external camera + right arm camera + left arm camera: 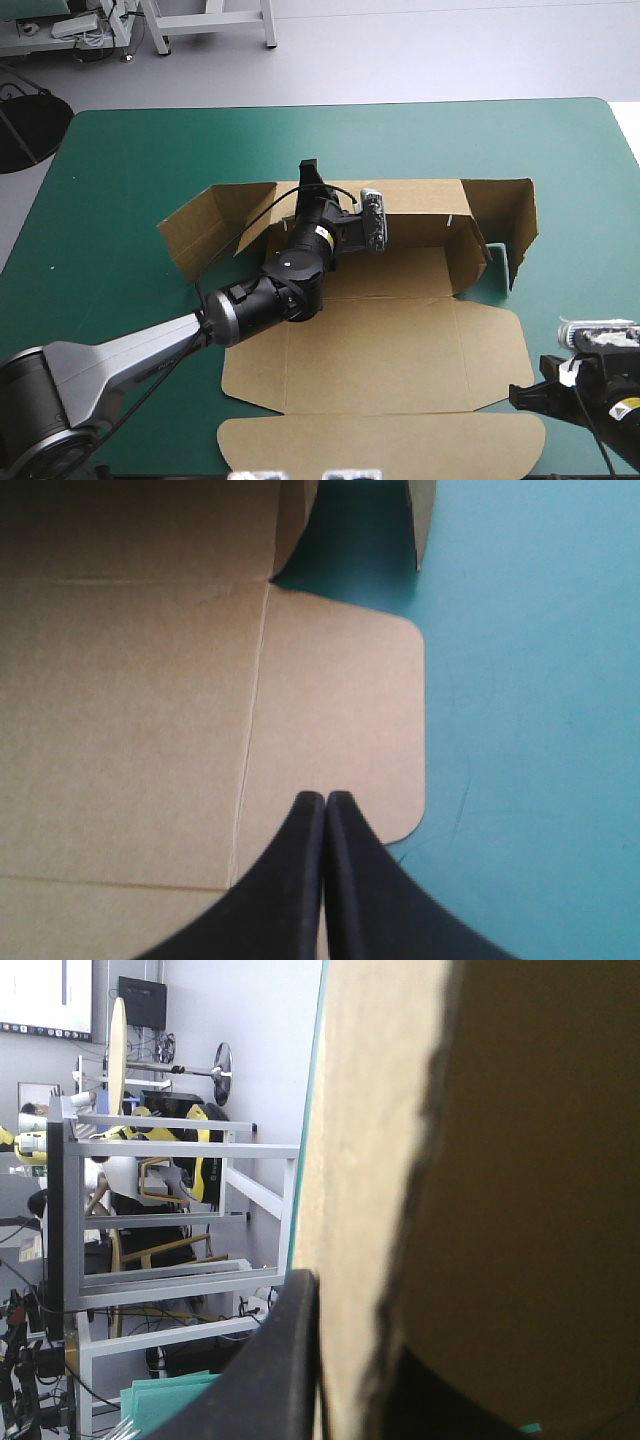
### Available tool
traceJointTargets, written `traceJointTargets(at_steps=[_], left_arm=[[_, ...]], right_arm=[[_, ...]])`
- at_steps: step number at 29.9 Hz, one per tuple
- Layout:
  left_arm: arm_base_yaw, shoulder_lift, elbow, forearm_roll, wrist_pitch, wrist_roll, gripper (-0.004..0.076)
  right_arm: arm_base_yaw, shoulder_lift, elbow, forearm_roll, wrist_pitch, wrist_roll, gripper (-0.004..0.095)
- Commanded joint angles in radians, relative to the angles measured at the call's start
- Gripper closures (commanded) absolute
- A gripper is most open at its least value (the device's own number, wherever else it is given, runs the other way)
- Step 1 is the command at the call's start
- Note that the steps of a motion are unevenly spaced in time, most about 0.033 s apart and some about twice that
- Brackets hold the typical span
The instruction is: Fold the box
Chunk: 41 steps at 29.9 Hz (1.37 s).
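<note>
The brown box (400, 340) lies as a cut sheet in the middle of the table, its back wall and two end flaps raised and its lid panel flat toward the near edge. My left gripper (308, 172) reaches over the base to the top edge of the back wall. In the left wrist view the box (500, 1160) stands between the two black fingers of the left gripper (350, 1360), which is shut on it. My right gripper (520, 397) is shut and holds nothing. It points at the rounded right side flap of the box (340, 710), and the right gripper (325, 798) has its tips over that flap.
Bare teal-green cover (130, 150) surrounds the sheet on all sides but the near one, widest along the far edge and at the left. More teal-green cover (530, 680) lies to the outer side of the rounded flap, beside my right gripper.
</note>
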Motion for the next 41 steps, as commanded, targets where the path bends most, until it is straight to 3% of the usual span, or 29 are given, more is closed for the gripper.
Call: traceJointTargets(at_steps=[1,8,16,21,28,41], left_arm=[[-0.002,-0.041,0.012,0.027,0.017,-0.04,0.0733],[-0.002,-0.037,0.02,0.042,0.007,-0.046,0.0733],[-0.002,-0.037,0.02,0.041,0.007,-0.046,0.0733],[-0.002,-0.037,0.02,0.034,0.007,-0.046,0.0733],[-0.002,-0.037,0.02,0.034,0.0,-0.046,0.0733],[-0.002,-0.037,0.02,0.037,0.01,-0.046,0.0733]], right_arm=[[0.001,0.084,-0.125,0.026,-0.045,0.005,0.0925],[0.001,0.313,-0.431,0.036,-0.05,0.005,0.0925],[0.001,0.662,-0.806,0.229,-0.024,-0.084,0.0925],[0.001,0.875,-1.005,0.241,-0.002,-0.081,0.0925],[0.007,1.117,-1.147,0.297,0.028,-0.076,0.0924],[0.137,1.342,-1.161,0.147,0.07,-0.07,0.0924]])
